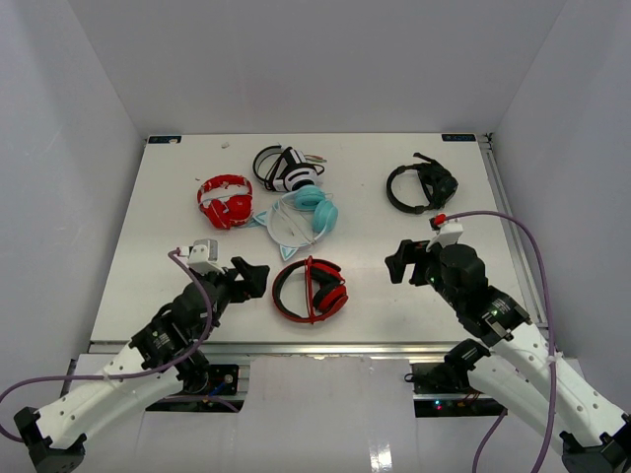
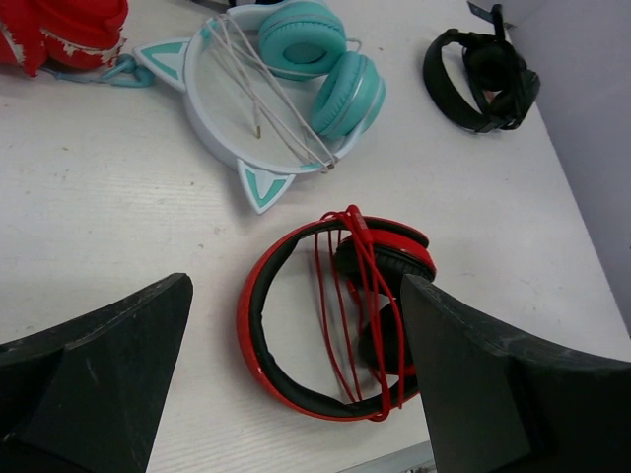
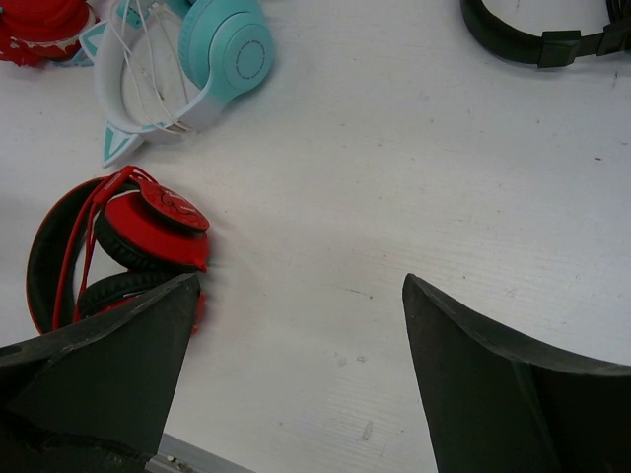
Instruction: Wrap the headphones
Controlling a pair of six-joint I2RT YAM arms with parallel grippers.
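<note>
- The headphones [image 1: 310,289] lay flat on the surface [image 1: 177,177] toward its 6 o'clock edge, between the two arms. The teal cat-ear pair [image 1: 301,217] sat just beyond them at 12 o'clock.
- The left end effector [image 1: 254,279] stood released and empty at their 9 o'clock, close to the band but not touching it. The right end effector [image 1: 402,262] hung equally released and empty at their 3 o'clock, well apart.
- In the left wrist view, the red cable [image 2: 345,305] ran in several turns across the band opening and over the ear cups. We judged the winding largely done.
- We could not find the plug end in any view. We judged the sound course to be locating it before calling the wrap finished.
- If a tail were loose, we would pinch only the cable with one end effector. The other would press on the band's black padding at 9 o'clock to stop the pair sliding.
- The strands looked slack enough to catch a fingertip. Any approach should therefore come from above with the jaws clear of the loops.
- The black headset [image 1: 419,185] at 1 o'clock and the small red pair [image 1: 225,200] at 11 o'clock lay well clear and needed no attention.
</note>
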